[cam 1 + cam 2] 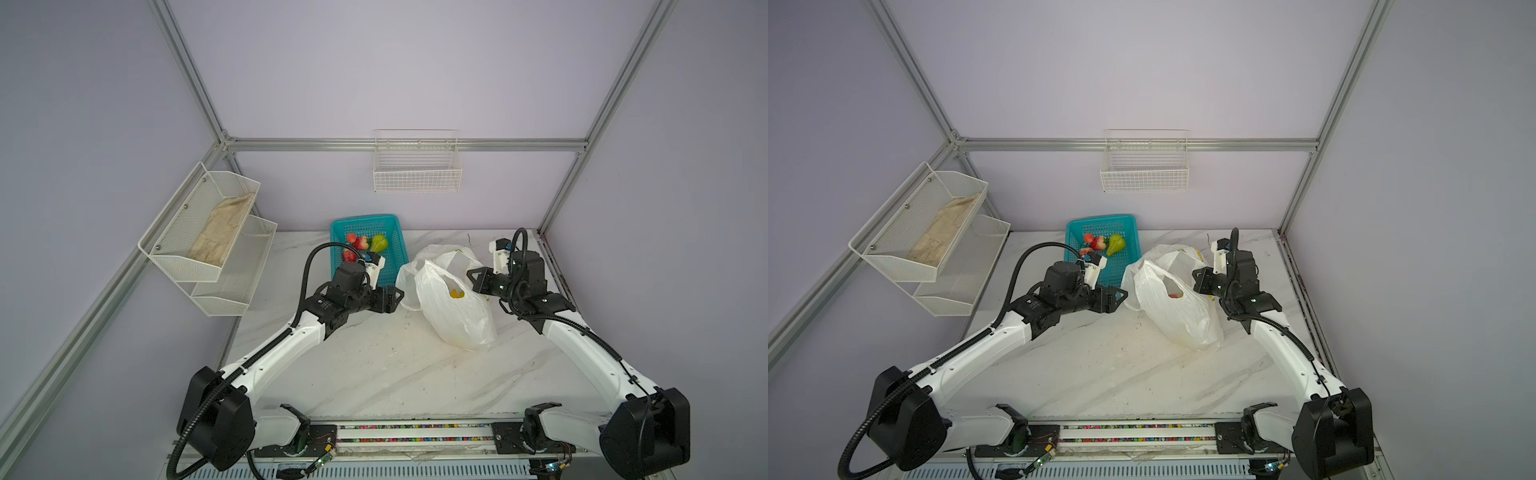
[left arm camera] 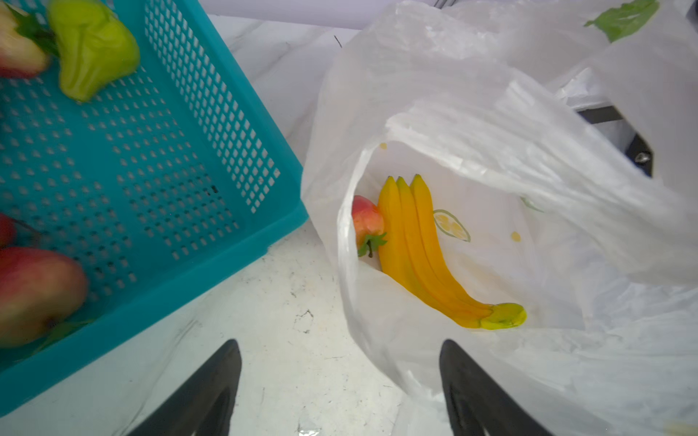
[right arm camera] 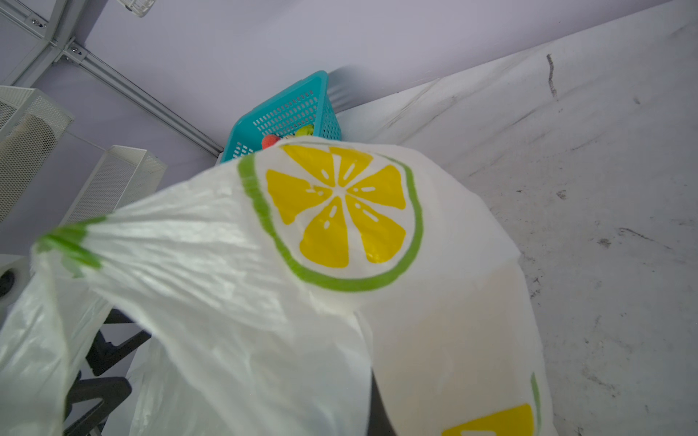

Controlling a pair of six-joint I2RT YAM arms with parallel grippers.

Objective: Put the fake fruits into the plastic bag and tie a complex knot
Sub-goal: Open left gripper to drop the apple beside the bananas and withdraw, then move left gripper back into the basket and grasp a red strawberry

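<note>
The plastic bag (image 1: 453,307) (image 1: 1179,316) lies on the marble table with its mouth held open toward my left gripper (image 1: 401,296) (image 2: 340,345). A yellow banana bunch (image 2: 426,256) and a strawberry (image 2: 367,221) lie inside it. A green pear (image 1: 379,242) (image 2: 94,41) and red fruits (image 1: 357,243) remain in the teal basket (image 1: 395,257). The left gripper is open and empty, one finger against the bag's film. My right gripper (image 1: 471,276) (image 3: 377,415) is shut on the bag's far rim, with the lemon-printed film (image 3: 340,215) draped over it. No knot is in view.
White mesh racks (image 1: 245,266) on the left wall hold a beige cloth (image 1: 222,232). A white wire basket (image 1: 417,166) hangs on the back wall. The arm rail (image 1: 415,432) runs along the table's front edge (image 1: 374,411). The teal basket sits close beside the bag.
</note>
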